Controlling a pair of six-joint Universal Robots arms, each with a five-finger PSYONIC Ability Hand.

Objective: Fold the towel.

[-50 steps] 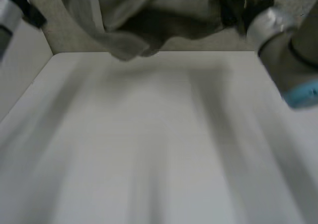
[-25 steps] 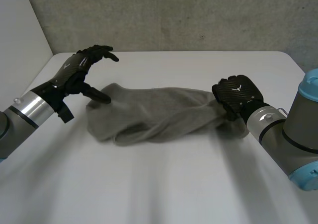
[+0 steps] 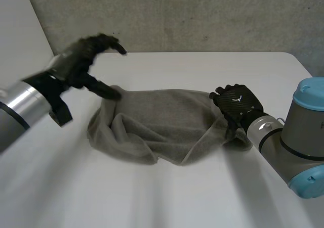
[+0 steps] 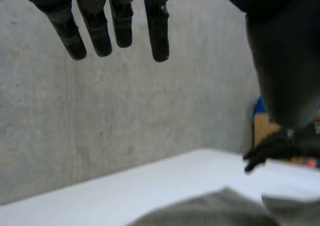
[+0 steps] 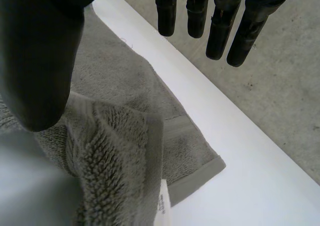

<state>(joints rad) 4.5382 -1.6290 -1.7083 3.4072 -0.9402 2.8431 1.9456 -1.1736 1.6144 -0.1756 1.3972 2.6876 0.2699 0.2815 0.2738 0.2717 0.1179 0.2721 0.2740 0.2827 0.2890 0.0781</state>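
White table [image 3: 212, 69], left hand [image 3: 77, 65] splayed open

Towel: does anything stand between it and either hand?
Nothing visible does. The towel lies crumpled on the table; the open left hand is at its left edge, the open right hand over its right end.

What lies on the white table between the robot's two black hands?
The crumpled grey terry towel spans the stretch from the left hand to the right hand, seen in the head view.
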